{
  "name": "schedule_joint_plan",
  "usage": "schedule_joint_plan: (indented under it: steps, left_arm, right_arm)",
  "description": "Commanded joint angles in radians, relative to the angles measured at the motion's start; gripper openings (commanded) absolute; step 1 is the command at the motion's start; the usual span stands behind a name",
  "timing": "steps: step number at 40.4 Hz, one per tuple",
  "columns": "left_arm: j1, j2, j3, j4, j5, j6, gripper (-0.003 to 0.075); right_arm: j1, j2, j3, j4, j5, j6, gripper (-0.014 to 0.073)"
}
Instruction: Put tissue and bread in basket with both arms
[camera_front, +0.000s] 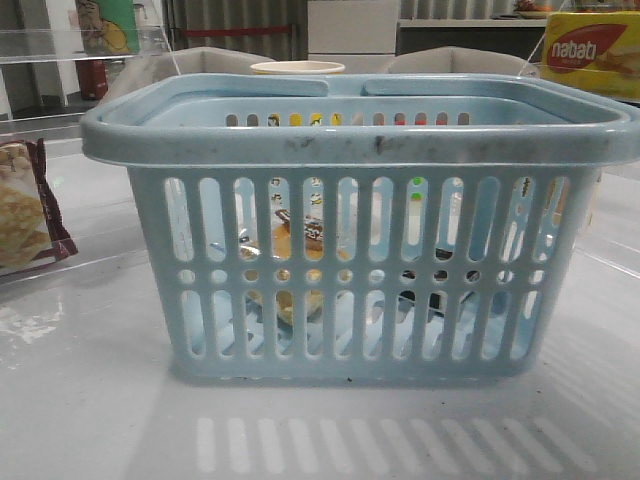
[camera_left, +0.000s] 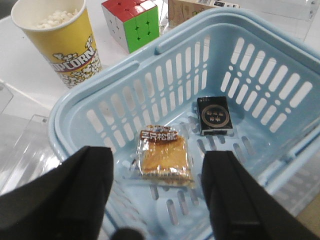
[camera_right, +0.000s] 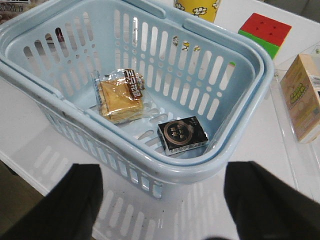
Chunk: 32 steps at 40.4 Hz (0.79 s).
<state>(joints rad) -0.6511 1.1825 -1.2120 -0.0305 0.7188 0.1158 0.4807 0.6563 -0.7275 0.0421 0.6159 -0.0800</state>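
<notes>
The light blue basket (camera_front: 350, 140) fills the middle of the front view. The bread (camera_left: 164, 155), golden-brown in a clear wrapper with a dark label, lies flat on the basket floor. It also shows in the right wrist view (camera_right: 120, 96) and through the slots in the front view (camera_front: 295, 250). A small black tissue packet (camera_left: 214, 116) lies beside it on the floor, apart from it, and shows in the right wrist view too (camera_right: 182, 135). My left gripper (camera_left: 159, 170) is open and empty short of the bread, outside the near rim. My right gripper (camera_right: 165, 190) is open and empty over the table outside the basket's rim (camera_right: 200, 167).
A popcorn cup (camera_left: 60, 40), a Rubik's cube (camera_left: 132, 22) and a carton (camera_right: 300, 97) stand behind the basket. A maroon-edged cracker packet (camera_front: 25, 205) lies at the left. A yellow wafer box (camera_front: 590, 50) stands at the back right.
</notes>
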Motion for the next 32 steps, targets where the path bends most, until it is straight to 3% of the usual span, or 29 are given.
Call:
schedule_joint_plan:
  steps: [1, 18, 32]
  left_arm:
    - [-0.007, -0.127, 0.058, -0.002, -0.075, -0.006, 0.0454]
    - [-0.007, -0.545, 0.394, -0.002, -0.075, -0.008, 0.0454]
    - [-0.007, -0.623, 0.481, -0.002, -0.075, -0.008, 0.0447]
  right_arm:
    - [0.0, -0.002, -0.025, -0.012, -0.075, -0.01, 0.0602]
    - [0.0, -0.002, -0.025, -0.012, -0.059, -0.01, 0.0602]
    - [0.0, 0.0, -0.025, -0.012, -0.018, -0.01, 0.0574]
